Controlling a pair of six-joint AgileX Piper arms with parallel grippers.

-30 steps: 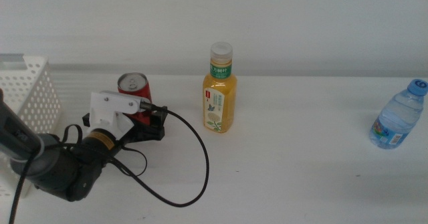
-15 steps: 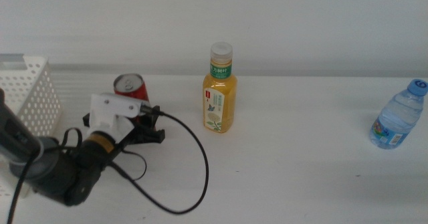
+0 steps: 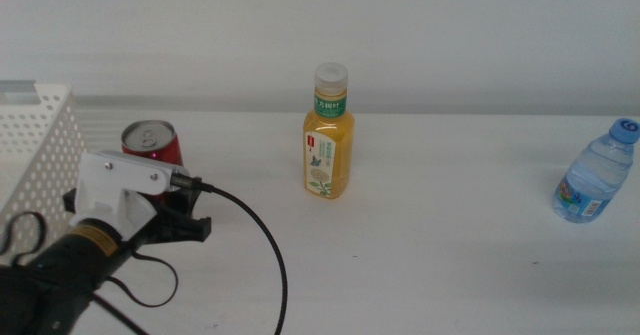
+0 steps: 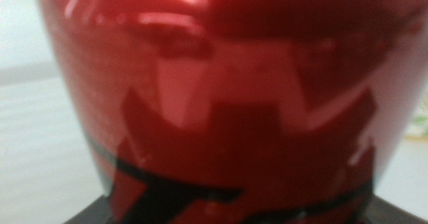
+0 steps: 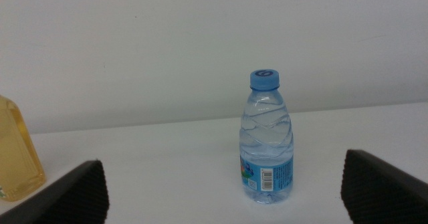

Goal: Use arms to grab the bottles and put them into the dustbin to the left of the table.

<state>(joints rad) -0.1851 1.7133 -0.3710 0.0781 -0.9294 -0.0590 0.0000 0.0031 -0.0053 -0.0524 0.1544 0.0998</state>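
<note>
My left gripper (image 3: pixel 172 207) is shut on the slim red soda can (image 3: pixel 150 142) and holds it upright just right of the white perforated dustbin (image 3: pixel 35 145). The can fills the left wrist view (image 4: pixel 221 103). The orange juice bottle (image 3: pixel 328 135) stands at the table's middle back. The small clear water bottle with a blue cap (image 3: pixel 596 173) stands at the far right. In the right wrist view, my right gripper (image 5: pixel 221 200) is open, facing the water bottle (image 5: pixel 267 144) from a distance. The right arm is out of the middle view.
The white table (image 3: pixel 430 265) stretches bare between the juice bottle and the water bottle. A black cable (image 3: pixel 270 245) loops from the left wrist over the table's front. The juice bottle's edge shows in the right wrist view (image 5: pixel 17 154).
My left gripper has carried the red can to the left, from near the juice bottle to beside the dustbin's wall. The juice and water bottles have not moved.
</note>
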